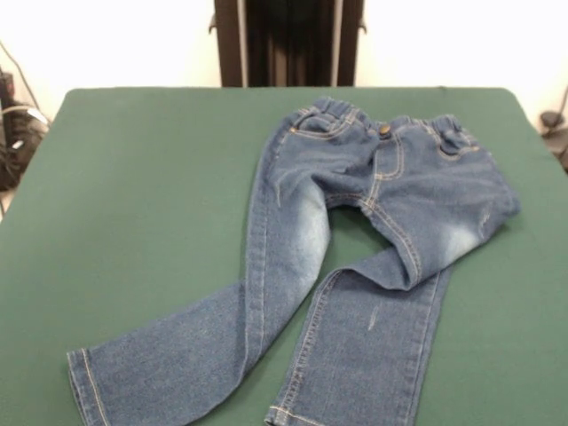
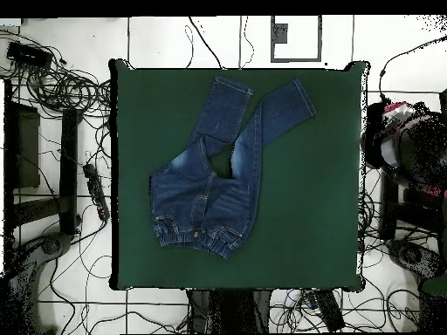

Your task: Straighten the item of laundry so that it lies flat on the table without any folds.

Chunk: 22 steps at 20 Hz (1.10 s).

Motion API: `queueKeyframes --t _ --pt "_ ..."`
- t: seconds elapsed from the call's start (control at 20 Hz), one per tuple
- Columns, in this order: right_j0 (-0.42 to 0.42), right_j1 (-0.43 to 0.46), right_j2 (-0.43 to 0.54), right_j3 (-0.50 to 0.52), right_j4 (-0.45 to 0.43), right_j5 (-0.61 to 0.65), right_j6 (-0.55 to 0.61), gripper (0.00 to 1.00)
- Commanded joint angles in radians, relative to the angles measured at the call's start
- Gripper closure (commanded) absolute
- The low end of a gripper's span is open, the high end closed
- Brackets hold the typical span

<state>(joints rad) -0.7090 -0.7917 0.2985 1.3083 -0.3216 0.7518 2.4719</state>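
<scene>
A pair of small blue jeans (image 1: 355,222) lies on the dark green table (image 1: 133,177), with the waistband at the far side near the pedestal and the legs toward the camera. One leg bends at the knee toward the near left. The other is folded over at the thigh (image 1: 413,262) and bends back under itself, ending at the near edge. In the overhead view the jeans (image 2: 218,174) lie left of the centre of the table (image 2: 306,218), waistband at the bottom, leg ends close together at the top. The gripper shows only in the overhead view.
The black pedestal (image 1: 288,40) stands behind the table's far edge. Cables and stands (image 2: 61,174) lie on the floor around the table. The red and black gripper is beyond the table's right edge in the overhead view.
</scene>
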Motion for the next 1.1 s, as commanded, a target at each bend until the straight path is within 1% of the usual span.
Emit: queueKeyframes --t 0.05,0.25,0.4,0.6,0.85,1.1 --pt "-0.102 0.016 0.174 -0.003 -0.04 0.261 -0.614 0.0" --pt "-0.1 0.065 0.198 -0.07 -0.081 0.284 -0.622 0.0" --pt "-0.092 0.064 0.204 -0.082 -0.089 0.301 -0.61 0.0" --pt "-0.07 0.059 0.19 -0.073 -0.078 0.296 -0.586 0.0" --pt "-0.035 0.143 0.19 -0.138 -0.064 0.292 -0.585 0.0" --pt "-0.011 0.213 0.191 -0.19 -0.065 0.262 -0.582 0.0"
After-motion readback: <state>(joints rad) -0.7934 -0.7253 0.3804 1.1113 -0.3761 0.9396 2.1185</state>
